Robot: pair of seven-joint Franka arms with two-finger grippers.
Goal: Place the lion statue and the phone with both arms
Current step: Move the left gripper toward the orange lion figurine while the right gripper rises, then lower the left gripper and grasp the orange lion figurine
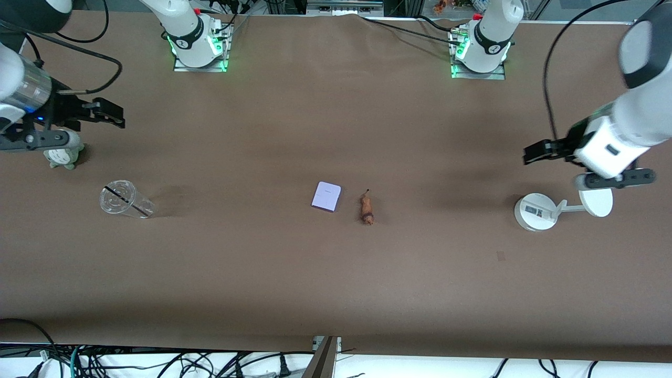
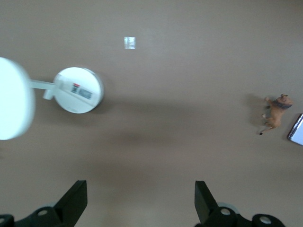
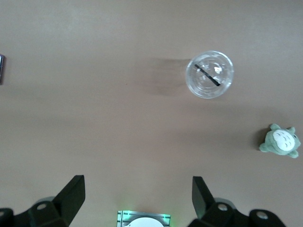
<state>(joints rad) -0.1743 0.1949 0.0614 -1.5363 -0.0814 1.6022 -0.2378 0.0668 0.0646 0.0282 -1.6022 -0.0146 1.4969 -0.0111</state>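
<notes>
Where phone (image 1: 326, 196) lies, orange lion statue (image 1: 367, 208) adjoins

Phone (image 1: 326, 196), lion statue (image 1: 367, 208) just beside each other; bare table (image 1: 336, 273) around.

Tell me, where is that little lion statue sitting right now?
The lion statue lies on the brown table near its middle, right beside the phone, on the phone's side toward the left arm's end. No gripper is touching it.
</notes>
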